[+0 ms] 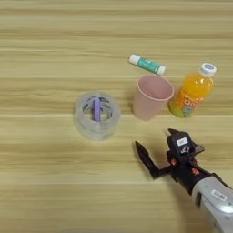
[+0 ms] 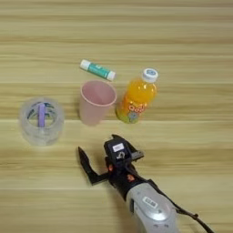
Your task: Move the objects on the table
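A pink plastic cup [image 1: 152, 96] stands upright near the middle of the wooden table [image 1: 45, 45]. Just to its right, close beside it, is a small orange drink bottle [image 1: 193, 91] with a white cap. A wide clear tape roll [image 1: 97, 115] with a purple strip inside lies flat to the cup's left. My right gripper [image 1: 154, 143] hovers in front of the cup, a little below it in the picture, open, with nothing between its two black fingers. One finger [image 2: 85, 161] points left and the other sits by the gripper body.
A small teal and white tube [image 1: 147, 64] lies on its side behind the cup. My silver forearm [image 2: 150, 207] comes in from the bottom right corner.
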